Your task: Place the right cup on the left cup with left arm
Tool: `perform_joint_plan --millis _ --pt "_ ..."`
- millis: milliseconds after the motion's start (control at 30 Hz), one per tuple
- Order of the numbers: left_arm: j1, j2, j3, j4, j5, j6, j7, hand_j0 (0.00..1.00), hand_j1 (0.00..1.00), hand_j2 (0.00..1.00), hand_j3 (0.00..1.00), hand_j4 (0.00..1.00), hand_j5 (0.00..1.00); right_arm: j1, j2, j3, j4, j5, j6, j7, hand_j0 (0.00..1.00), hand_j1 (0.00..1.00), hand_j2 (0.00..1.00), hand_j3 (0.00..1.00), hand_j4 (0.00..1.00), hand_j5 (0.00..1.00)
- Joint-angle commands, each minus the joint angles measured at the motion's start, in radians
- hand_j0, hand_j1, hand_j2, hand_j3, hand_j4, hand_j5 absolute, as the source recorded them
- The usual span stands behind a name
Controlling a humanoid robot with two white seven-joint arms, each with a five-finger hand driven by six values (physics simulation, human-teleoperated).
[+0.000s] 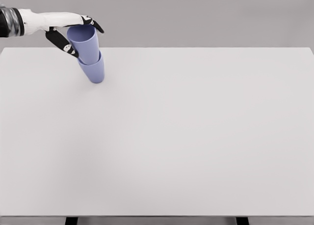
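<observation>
Cups are basically stacked already: the upper cup (83, 42) sits nested into the lower cup (94, 70) at the far left of the white table (196, 136), both leaning a bit. Left hand (73, 33) has its fingers wrapped around the upper one near the rim. Looks like the placing step is nearly done, so next I'd guess it needs a gentle let-go without tipping the stack. Nothing else around to get in the way; right arm isn't visible.

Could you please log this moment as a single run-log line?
left hand: shut on upper cup | upper cup: nested in lower cup, both tilted | table: far-left | right arm: unseen
</observation>
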Motion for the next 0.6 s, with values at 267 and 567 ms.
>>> perform_joint_plan --millis 267,567 --pt "0.000 0.008 0.000 -0.008 0.000 0.002 0.000 1.00 1.00 1.00 1.00 1.00 1.00 0.000 0.000 0.000 0.000 0.000 0.000 0.000 1.00 1.00 1.00 1.00 1.00 1.00" --pt "0.028 0.219 0.063 -0.356 0.095 -0.008 0.000 1.00 1.00 1.00 1.00 1.00 1.00 0.000 0.000 0.000 0.000 0.000 0.000 0.000 1.00 1.00 1.00 1.00 1.00 1.00"
